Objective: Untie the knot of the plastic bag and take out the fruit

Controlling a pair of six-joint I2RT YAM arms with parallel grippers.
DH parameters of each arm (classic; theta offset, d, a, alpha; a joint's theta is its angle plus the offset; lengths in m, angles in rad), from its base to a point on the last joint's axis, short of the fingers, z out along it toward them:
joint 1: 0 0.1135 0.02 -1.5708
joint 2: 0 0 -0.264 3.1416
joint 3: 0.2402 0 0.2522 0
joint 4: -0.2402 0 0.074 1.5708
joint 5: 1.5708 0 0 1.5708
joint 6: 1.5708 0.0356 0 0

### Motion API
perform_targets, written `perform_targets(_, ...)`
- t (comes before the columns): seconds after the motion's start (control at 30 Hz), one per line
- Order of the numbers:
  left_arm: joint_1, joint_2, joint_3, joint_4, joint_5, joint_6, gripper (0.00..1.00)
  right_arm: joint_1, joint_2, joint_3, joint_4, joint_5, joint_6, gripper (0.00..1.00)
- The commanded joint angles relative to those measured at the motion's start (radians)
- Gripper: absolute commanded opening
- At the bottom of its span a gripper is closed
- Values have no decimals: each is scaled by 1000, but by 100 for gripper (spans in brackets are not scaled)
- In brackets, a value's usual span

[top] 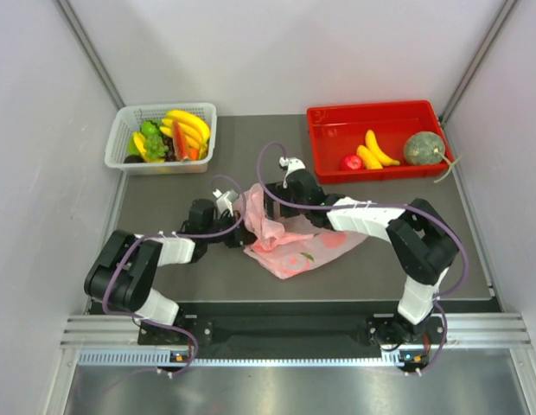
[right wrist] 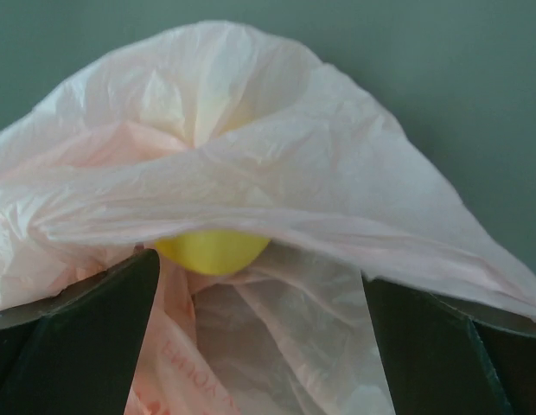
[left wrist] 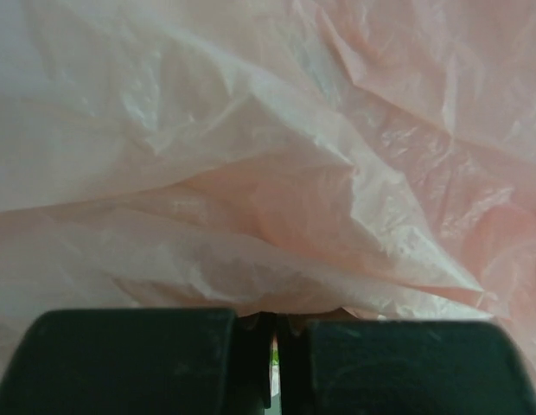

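Looks like the take-out step: your left fingers (left wrist: 138, 354) pinch the plastic bag (top: 294, 246) on the counter (top: 207, 281), right fingers (right wrist: 86, 337) wide open, empty, facing a yellow fruit (right wrist: 212, 251) peeking out, so I'd close on that next.

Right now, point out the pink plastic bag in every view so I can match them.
Top external: the plastic bag lies mid-table between the claws.
Left wrist: it fills the frame above the shut left claw.
Right wrist: it fills the centre, draped over a yellow fruit, between the open right claw fingers.
Shared landmark: the claws; from above, left claw at the bag's left edge, right claw at its top.
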State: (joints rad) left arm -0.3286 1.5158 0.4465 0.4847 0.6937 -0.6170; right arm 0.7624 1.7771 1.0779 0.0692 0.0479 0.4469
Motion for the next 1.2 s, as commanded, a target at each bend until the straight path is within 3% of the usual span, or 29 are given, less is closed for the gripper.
perform_targets(0.0,-3,-22,-14,-55,20,57,0,-14,44,80,78,4,19,100)
perform_targets(0.23,-6,6,18,-181,-40,115,0,-26,154,160,86,-34,-27,100)
perform_targets(0.63,-9,86,44,-204,-40,149,0,-15,229,198,176,-201,-48,100)
perform_targets(1.03,-29,115,61,-199,-17,158,0,5,364,373,67,-143,16,100)
perform_targets(1.1,-29,107,60,-204,-22,160,0,5,369,375,57,-103,27,94)
perform_targets(1.17,-29,100,58,-205,-23,161,0,3,363,369,37,-62,27,77)
